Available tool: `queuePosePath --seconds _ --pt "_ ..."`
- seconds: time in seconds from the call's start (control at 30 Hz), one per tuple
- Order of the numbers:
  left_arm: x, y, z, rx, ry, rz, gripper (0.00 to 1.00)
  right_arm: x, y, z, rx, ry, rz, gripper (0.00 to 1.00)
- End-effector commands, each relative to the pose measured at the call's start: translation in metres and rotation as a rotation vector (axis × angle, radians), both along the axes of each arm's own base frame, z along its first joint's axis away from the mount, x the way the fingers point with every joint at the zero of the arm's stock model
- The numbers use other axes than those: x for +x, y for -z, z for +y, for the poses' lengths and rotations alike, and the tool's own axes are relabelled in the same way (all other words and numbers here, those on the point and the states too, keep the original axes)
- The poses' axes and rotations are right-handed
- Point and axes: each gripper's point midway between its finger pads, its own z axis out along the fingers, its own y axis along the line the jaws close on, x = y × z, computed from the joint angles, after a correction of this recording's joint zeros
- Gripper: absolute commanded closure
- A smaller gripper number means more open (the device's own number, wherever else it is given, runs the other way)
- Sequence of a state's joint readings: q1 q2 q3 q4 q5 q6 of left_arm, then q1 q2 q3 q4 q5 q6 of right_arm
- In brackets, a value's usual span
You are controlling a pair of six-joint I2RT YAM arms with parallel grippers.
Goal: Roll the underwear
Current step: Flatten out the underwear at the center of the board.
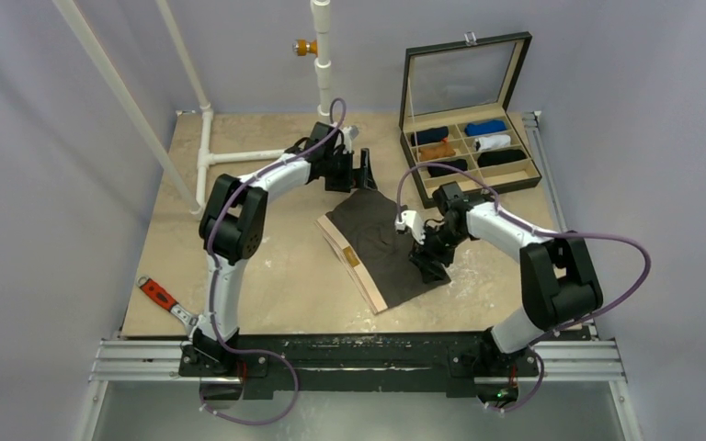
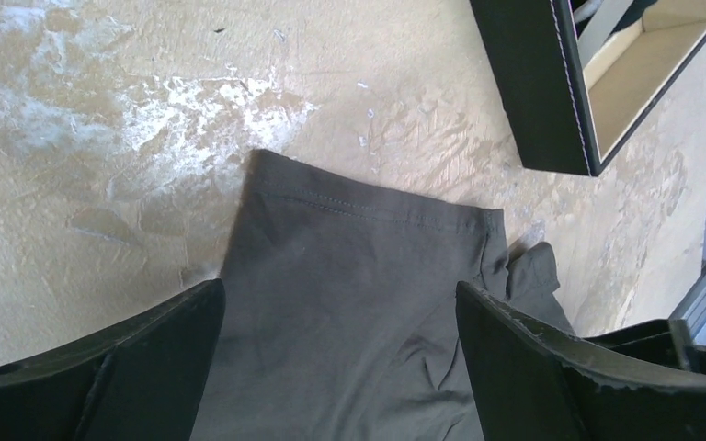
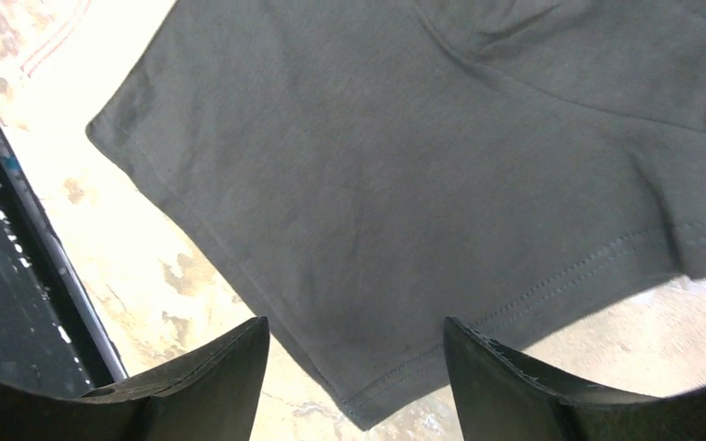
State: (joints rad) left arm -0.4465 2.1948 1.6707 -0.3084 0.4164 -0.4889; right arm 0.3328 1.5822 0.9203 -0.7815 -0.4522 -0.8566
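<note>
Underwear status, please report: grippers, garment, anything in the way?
Left gripper open over far edge, right gripper open over right hem. Underwear flat, not yet rolled. Compartment box apart, not in the way.

Bare bench (image 1: 276, 276) lies open left of the underwear (image 1: 377, 241), while the open box (image 1: 464, 81) crowds the far right, white pipes (image 1: 239, 156) the far left.
</note>
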Motion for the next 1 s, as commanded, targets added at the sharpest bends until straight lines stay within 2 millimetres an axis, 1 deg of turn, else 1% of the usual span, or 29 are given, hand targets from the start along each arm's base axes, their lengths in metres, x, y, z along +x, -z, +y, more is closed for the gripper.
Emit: queuePosePath --seconds 0.0,0.03,0.1,0.2,0.3,0.33,0.4,0.47,0.57,0.67,0.7,0.77,0.87,0.97 --pt "0.003 -0.071 -0.002 -0.046 0.097 -0.187 0.04 0.022 -0.046 0.013 0.078 0.070 -0.123 0.30" --pt "0.000 -0.082 0.001 -0.056 0.110 -0.208 0.03 0.028 -0.057 0.018 0.105 0.084 -0.152 0.29" --pt "-0.009 -0.094 0.011 -0.060 0.125 -0.213 0.03 0.042 -0.077 0.027 0.157 0.121 -0.200 0.28" --pt "-0.031 -0.098 0.029 -0.089 0.139 -0.179 0.02 0.062 -0.101 0.043 0.235 0.161 -0.237 0.28" --pt "-0.057 -0.089 0.043 -0.112 0.155 -0.115 0.03 0.083 -0.119 0.061 0.316 0.187 -0.249 0.28" --pt "-0.068 -0.080 0.047 -0.121 0.159 -0.071 0.03 0.090 -0.127 0.069 0.352 0.190 -0.250 0.27" --pt "-0.082 -0.071 0.052 -0.157 0.156 -0.005 0.03 0.104 -0.135 0.083 0.411 0.193 -0.237 0.28" --pt "-0.089 -0.061 0.059 -0.183 0.131 0.051 0.04 0.117 -0.142 0.096 0.462 0.196 -0.214 0.28" --pt "-0.094 -0.049 0.067 -0.204 0.112 0.095 0.04 0.137 -0.144 0.114 0.526 0.204 -0.169 0.28" --pt "-0.096 -0.040 0.066 -0.225 0.117 0.104 0.04 0.155 -0.138 0.129 0.573 0.213 -0.109 0.29" --pt "-0.096 -0.039 0.065 -0.235 0.119 0.105 0.04 0.161 -0.128 0.134 0.580 0.223 -0.073 0.29" --pt "-0.094 -0.033 0.065 -0.236 0.106 0.113 0.05 0.170 -0.118 0.142 0.595 0.233 -0.024 0.29" --pt "-0.093 -0.025 0.066 -0.220 0.094 0.117 0.05 0.180 -0.105 0.152 0.620 0.235 0.028 0.29" --pt "-0.093 -0.012 0.071 -0.186 0.079 0.127 0.05 0.187 -0.092 0.158 0.634 0.241 0.080 0.29"
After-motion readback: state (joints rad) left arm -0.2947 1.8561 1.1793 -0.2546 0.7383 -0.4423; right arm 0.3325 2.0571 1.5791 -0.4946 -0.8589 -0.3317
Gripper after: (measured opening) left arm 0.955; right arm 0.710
